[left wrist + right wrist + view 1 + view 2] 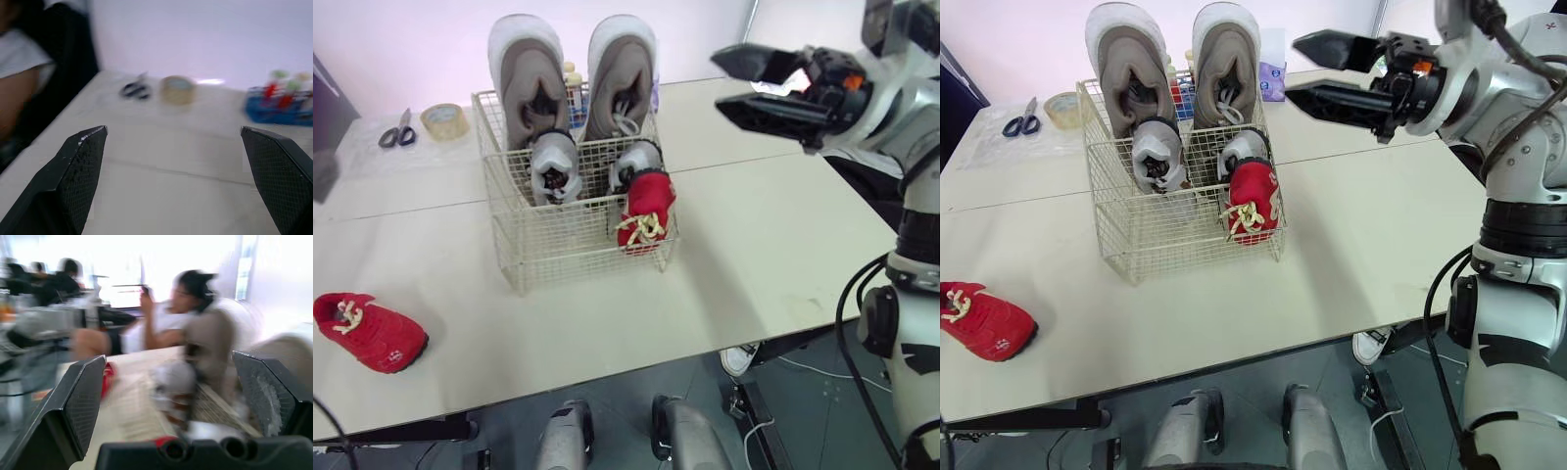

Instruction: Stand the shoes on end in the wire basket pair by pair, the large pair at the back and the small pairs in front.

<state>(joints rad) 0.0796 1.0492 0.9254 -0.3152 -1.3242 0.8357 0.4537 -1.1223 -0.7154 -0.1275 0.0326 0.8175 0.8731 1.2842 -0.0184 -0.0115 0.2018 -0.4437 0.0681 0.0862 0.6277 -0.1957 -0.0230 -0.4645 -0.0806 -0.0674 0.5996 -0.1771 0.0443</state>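
One red shoe (367,333) left outside, lying on the counter (754,264) near its front left edge, well apart from the wire basket (548,250). Looks light, soft in the upper, firmer at sole and heel; probably best pinched across the heel or collar, clear of the loose laces. Belongs beside its red mate (646,208) at the basket's front. Left tool (172,129) spread wide, empty; right tool (718,82) apart too, raised beside the basket. Pale, smooth counter; scissors (399,130) and tape roll (443,119) far left; person (161,328) seated beyond.
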